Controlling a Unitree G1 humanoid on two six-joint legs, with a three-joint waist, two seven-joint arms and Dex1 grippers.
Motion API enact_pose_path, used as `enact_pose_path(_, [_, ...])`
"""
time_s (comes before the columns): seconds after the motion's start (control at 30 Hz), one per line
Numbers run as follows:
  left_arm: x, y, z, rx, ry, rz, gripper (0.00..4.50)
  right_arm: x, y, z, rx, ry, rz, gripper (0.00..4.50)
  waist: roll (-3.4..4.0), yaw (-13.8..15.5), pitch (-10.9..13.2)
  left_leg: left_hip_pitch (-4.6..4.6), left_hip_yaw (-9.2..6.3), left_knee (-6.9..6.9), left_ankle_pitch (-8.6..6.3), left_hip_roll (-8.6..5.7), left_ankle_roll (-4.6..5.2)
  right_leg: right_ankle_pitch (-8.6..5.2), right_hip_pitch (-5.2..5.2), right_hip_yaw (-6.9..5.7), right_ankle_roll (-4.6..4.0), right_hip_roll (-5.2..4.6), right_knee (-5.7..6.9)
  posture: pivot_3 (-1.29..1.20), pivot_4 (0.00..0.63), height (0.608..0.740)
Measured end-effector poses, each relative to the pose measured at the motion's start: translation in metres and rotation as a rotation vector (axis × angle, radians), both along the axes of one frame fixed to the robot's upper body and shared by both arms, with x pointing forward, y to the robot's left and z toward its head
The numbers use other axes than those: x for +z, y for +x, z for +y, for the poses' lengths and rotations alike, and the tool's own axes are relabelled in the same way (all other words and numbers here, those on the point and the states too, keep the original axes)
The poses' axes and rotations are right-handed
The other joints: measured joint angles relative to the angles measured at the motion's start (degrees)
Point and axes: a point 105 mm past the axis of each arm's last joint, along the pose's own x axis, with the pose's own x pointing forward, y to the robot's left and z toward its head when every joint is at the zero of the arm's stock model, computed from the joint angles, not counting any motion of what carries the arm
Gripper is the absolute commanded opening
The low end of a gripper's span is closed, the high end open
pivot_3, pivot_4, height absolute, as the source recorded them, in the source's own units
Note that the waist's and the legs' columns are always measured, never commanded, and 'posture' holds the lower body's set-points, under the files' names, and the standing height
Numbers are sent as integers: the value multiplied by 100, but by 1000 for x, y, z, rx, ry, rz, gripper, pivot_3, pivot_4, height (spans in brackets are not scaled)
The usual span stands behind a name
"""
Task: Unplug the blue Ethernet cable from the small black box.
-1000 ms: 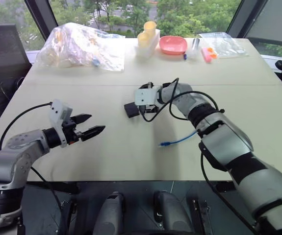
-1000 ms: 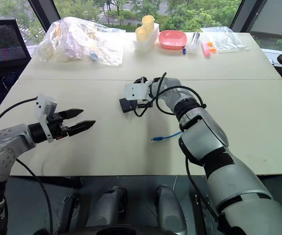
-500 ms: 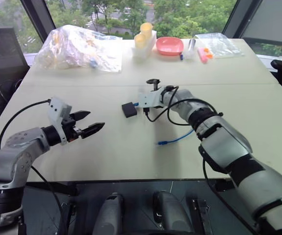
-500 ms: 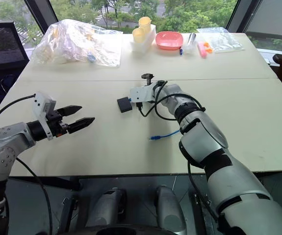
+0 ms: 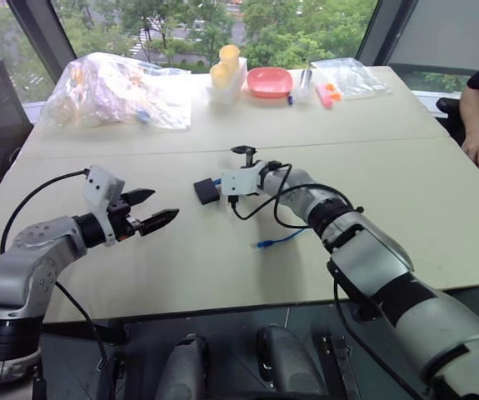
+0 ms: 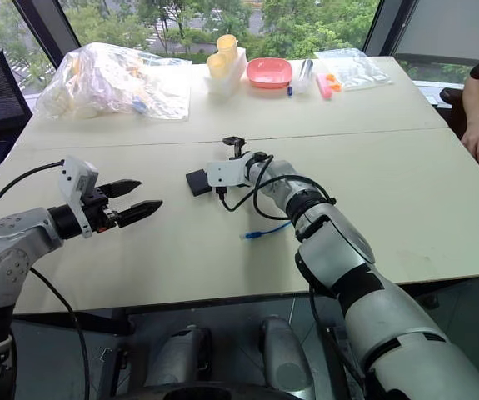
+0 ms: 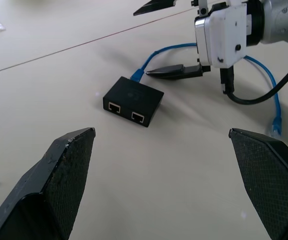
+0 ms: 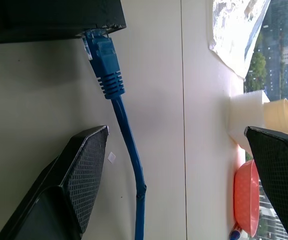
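nearest, at about eight o'clock on the table (image 5: 406, 167), the left gripper (image 5: 157, 210) hovers well above the surface with its two black fingers spread wide, holding nothing and pointing toward the table's middle. a little farther, near five o'clock of the centre, the free end of the blue ethernet cable (image 5: 276, 242) lies loose on the tabletop, its plug at the tip. the cord runs back under the right forearm toward the middle, where its other plug sits in the small black box (image 7: 132, 100) — in the right wrist view the blue plug meets the box's side wall, still seated. the box lies flat at the table's centre, two open ports on its near face in the left wrist view. the right gripper (image 7: 166, 37) is just beside the box at its three o'clock, fingers wide apart, one above and one low to the table, straddling the cord without gripping it. far off, around twelve o'clock — a clear plastic bag (image 5: 114, 79), stacked cups (image 5: 227, 65), a pink bowl (image 5: 270, 82).
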Motion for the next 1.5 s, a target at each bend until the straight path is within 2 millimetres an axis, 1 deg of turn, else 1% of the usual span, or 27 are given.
enact_pose_path(0.17, [-1,1,-3,-4,-8,1,4489,-3,0,11,-21,-18,-74,4500,-4,-22,-2,4,6,6,0,38,0,-4,-2,10,-15,35,-2,0,150,740])
enact_pose_path(0.27, [-1,3,-3,-1,-16,2,4489,-4,-1,18,-13,-62,-132,4500,-6,-22,-4,5,7,11,0,61,0,13,-6,11,-46,60,-4,0,150,740])
enact_pose_path(0.43, [-7,4,-6,-5,-13,17,4489,-4,-4,29,21,-110,-194,4500,-7,-38,-4,5,9,2,0,83,0,11,-22,12,-63,90,-3,0,150,740])
enact_pose_path(0.63, [-7,4,-6,-1,-11,17,4489,-1,-13,52,83,-128,-263,4500,-8,-124,-4,-7,10,-19,0,87,0,18,-44,14,-91,95,-2,0,150,740])
enact_pose_path(0.7, [-8,3,-5,2,-11,20,4500,0,-15,58,93,-119,-269,3956,-10,-124,-2,-12,12,-28,0,86,0,18,-52,15,-88,94,-3,0,150,740])
enact_pose_path(0.77, [-11,2,-4,7,-11,30,4500,0,-18,65,109,-109,-269,3134,-14,-113,0,-18,13,-35,0,85,0,15,-59,15,-83,93,-3,0,150,740])
enact_pose_path(0.87, [-14,2,-4,15,-17,37,4500,0,-20,68,121,-111,-268,1559,-19,-76,2,-39,13,-37,0,84,0,12,-77,14,-79,88,-4,0,150,740])
enact_pose_path(0.9, [-14,2,-4,16,-17,38,4500,0,-20,67,121,-115,-267,1122,-19,-42,2,-44,15,-37,0,83,0,12,-82,14,-78,87,-4,0,150,740])
enact_pose_path(0.93, [-15,2,-4,17,-17,39,4500,-1,-19,66,120,-123,-265,507,-19,0,3,-55,18,-35,0,83,0,12,-93,14,-79,86,-4,0,150,740])
enact_pose_path(0.97, [-15,1,-4,19,-17,40,4500,-2,-19,65,119,-127,-265,91,-19,21,2,-66,18,-33,0,83,0,12,-102,14,-79,85,-4,0,150,740])
enact_pose_path(1.03, [-15,1,-4,20,-19,41,4500,2,-17,64,119,-131,-279,91,-20,29,2,-71,19,-31,0,83,0,12,-105,14,-80,84,-4,0,150,740])
enact_pose_path(1.13, [-15,2,-4,19,-19,40,4500,5,-14,57,111,-131,-297,91,-20,44,2,-84,19,-26,1,82,-1,12,-112,13,-80,82,-5,0,150,740])
enact_pose_path(1.2, [-13,6,-2,24,-25,34,4500,10,-9,47,96,-119,-318,91,-19,55,4,-93,21,-20,1,80,-1,12,-115,11,-80,81,-6,0,150,740])
enact_pose_path(1.23, [-8,12,0,35,-45,26,4500,17,-4,38,78,-110,-338,91,-19,80,8,-101,25,-9,1,79,-1,12,-117,4,-80,82,-5,0,150,740])
enact_pose_path(1.3, [7,24,10,77,-104,-5,4500,38,6,20,39,-82,-390,91,-24,101,13,-106,27,1,1,79,-1,13,-120,2,-81,83,-5,0,150,740])
enact_pose_path(1.33, [18,32,15,95,-161,-22,4500,53,11,9,12,-64,-432,91,-23,107,13,-105,30,3,1,78,-1,13,-118,3,-80,81,-5,0,150,740])
enact_pose_path(1.4, [41,47,22,117,-274,-53,4500,80,17,-4,-9,-35,-511,91,-27,117,13,-104,31,3,1,78,0,13,-114,2,-77,83,-5,0,150,740])
enact_pose_path(1.43, [54,56,23,111,-364,-45,4500,92,17,-8,-11,-13,-553,91,-28,139,14,-105,30,4,1,75,0,19,-115,1,-66,84,-5,0,150,740])
enact_pose_path(1.47, [65,64,22,92,-442,-26,4500,104,16,-9,2,8,-596,91,-32,153,14,-106,28,4,1,74,0,22,-115,-1,-59,85,-5,0,150,740])
enact_pose_path(1.5, [72,67,21,71,-489,-12,4500,113,13,-6,19,28,-629,91,-32,139,14,-105,33,2,1,75,0,23,-115,2,-52,85,-6,0,150,740])
